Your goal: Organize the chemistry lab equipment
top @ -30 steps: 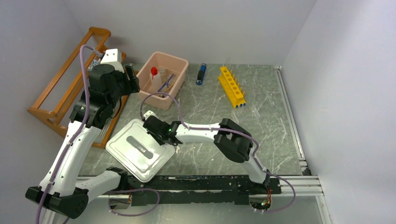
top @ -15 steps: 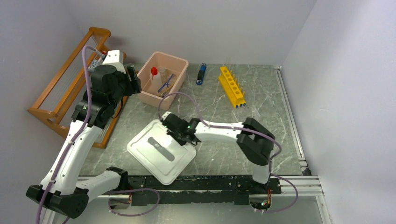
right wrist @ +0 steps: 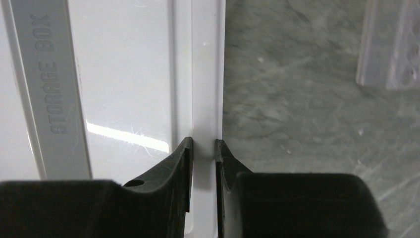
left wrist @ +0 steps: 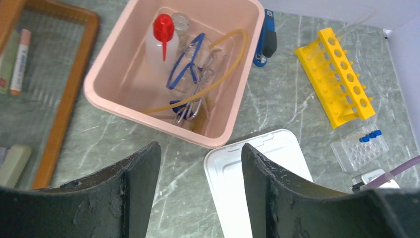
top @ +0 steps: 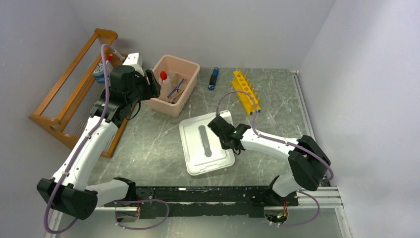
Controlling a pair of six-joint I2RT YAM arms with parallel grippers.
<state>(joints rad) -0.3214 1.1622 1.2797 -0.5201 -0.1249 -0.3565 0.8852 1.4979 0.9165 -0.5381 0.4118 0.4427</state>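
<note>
Lab kit fills the pink tub (left wrist: 99, 94) at the back-left of the table (top: 148, 144). The white red-capped squeeze bottle (left wrist: 157, 44) is at its left side and a small jar (left wrist: 181, 21) sits by the far wall. Blue plastic tongs (left wrist: 185, 69) lie mid-tub with thin metal tools (left wrist: 190, 106) beside them, and a tan rubber hose (left wrist: 223, 74) curves across the lot. The blue-capped clear tubes (left wrist: 370, 135) are outside the tub, in a clear holder just beside the near end of the yellow rack (left wrist: 341, 84). A blue-and-black item (left wrist: 267, 42) lies between tub and rack.

The tub's grey-white lid (top: 198, 158), marked "STORAGE BOX", is off the tub, near the table's centre, its far corner close to the tub's near wall. The right gripper (right wrist: 203, 148) has its jaws pinched narrow on the lid's raised edge strip — pads pressed to either side. Whether the lid rests flat or is lifted a little can't be told.

The left gripper (left wrist: 200, 163) hangs above the table by the tub's near wall with its jaws wide apart and nothing between them. The tub and the lid's corner show in the gap below. Left of the arm, a wooden rack (top: 64, 89) leans against the side wall.
</note>
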